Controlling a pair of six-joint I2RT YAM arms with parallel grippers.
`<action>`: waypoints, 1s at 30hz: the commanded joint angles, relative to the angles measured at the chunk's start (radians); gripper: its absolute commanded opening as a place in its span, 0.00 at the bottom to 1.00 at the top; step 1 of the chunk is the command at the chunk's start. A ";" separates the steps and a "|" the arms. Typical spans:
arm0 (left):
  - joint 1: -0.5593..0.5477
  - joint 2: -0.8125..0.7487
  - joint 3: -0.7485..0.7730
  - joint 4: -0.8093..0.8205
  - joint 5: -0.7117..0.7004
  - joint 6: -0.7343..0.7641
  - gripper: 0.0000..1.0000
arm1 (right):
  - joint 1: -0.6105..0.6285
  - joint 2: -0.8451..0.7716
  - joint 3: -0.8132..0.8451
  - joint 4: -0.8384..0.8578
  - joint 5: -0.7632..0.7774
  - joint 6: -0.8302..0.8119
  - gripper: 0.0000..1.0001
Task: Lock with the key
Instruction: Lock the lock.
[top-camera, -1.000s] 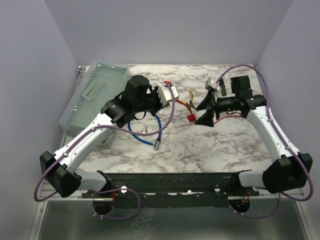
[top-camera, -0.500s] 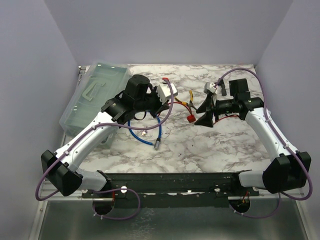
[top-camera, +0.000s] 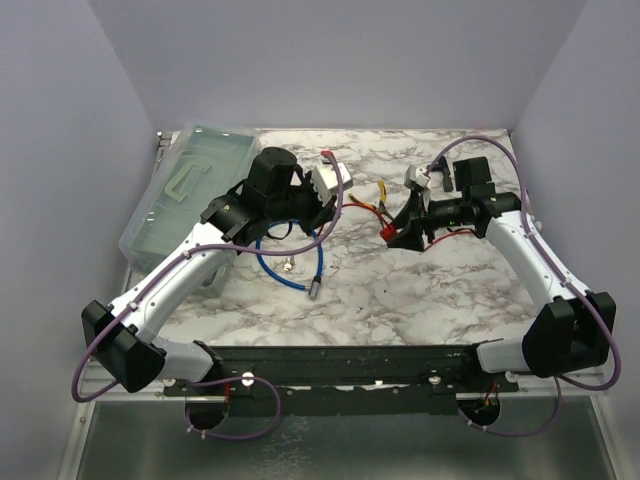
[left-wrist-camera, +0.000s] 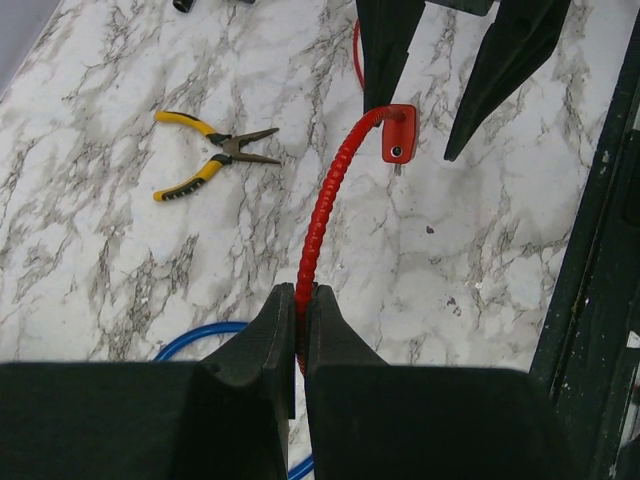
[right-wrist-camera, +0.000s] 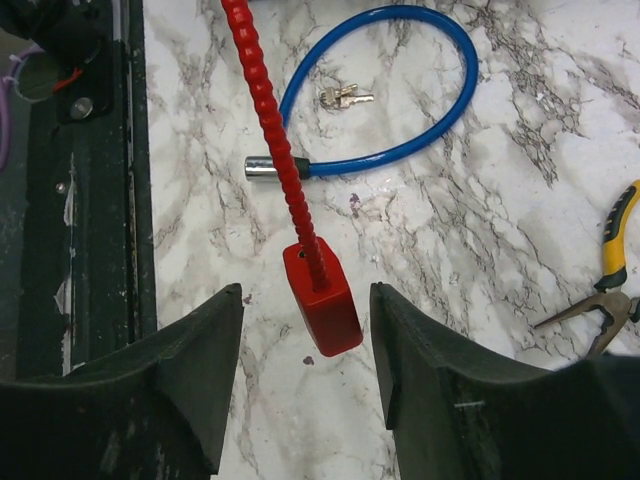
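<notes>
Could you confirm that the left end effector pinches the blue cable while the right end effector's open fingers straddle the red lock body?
Not quite: the left wrist view shows the left end effector pinching the red cable, not the blue cable. The right end effector does straddle the red lock body.

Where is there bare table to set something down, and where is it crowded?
Bare marble: the near strip between the blue cable lock and the black rail, and the far edge behind the pliers. Crowded: the centre, around the red lock.
</notes>
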 joint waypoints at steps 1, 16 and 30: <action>0.017 0.000 0.050 0.029 0.059 -0.041 0.00 | 0.007 0.011 0.024 -0.022 -0.040 -0.054 0.58; 0.026 -0.009 0.045 0.036 0.113 -0.080 0.00 | 0.009 0.011 0.056 -0.003 -0.083 -0.009 0.36; 0.029 -0.068 -0.060 0.466 0.085 -0.553 0.00 | 0.040 -0.030 0.004 0.143 -0.088 0.166 0.00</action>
